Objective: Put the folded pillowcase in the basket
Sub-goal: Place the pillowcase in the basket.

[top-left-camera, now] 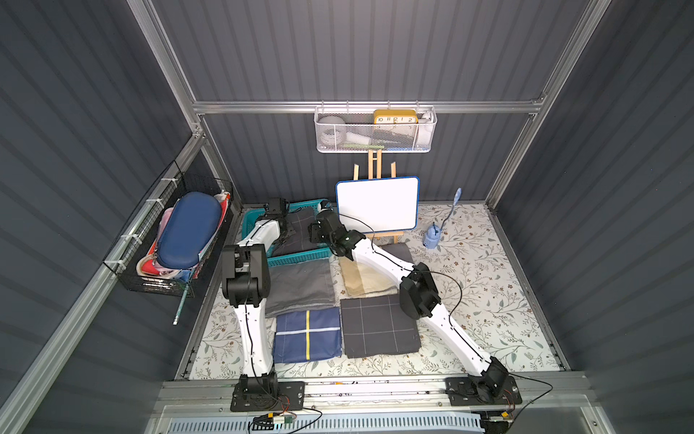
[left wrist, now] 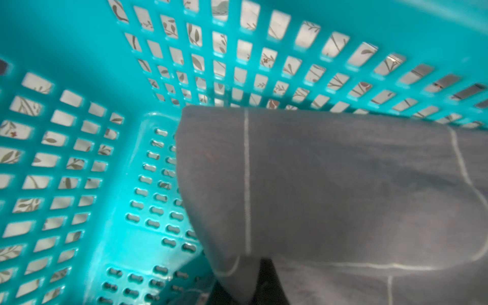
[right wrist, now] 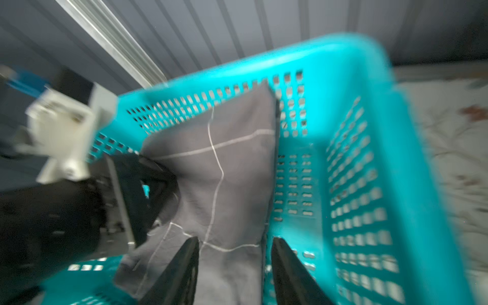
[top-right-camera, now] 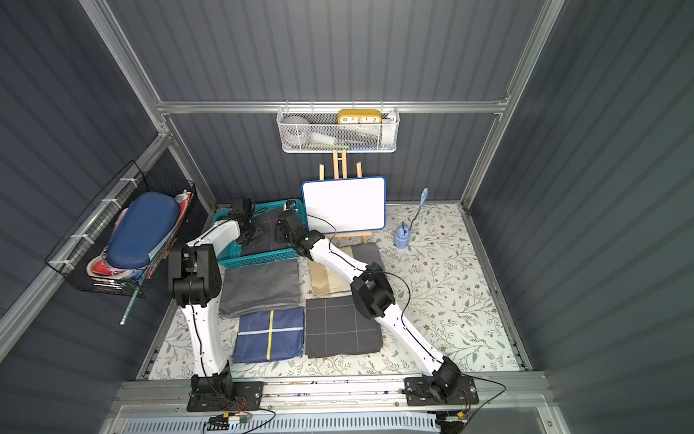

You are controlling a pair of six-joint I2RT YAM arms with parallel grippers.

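One pillowcase (top-left-camera: 300, 230) in basket (top-left-camera: 296, 259), yellow clock (top-left-camera: 395, 115) showing 10–2

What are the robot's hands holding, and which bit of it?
The left gripper pinches the grey pillowcase by an edge, inside the basket. The right gripper has its jaws apart and grips nothing.

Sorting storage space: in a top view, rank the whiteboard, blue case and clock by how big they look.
1. whiteboard
2. blue case, slightly smaller, though hung nearer the camera, so unsure
3. clock, clearly smallest
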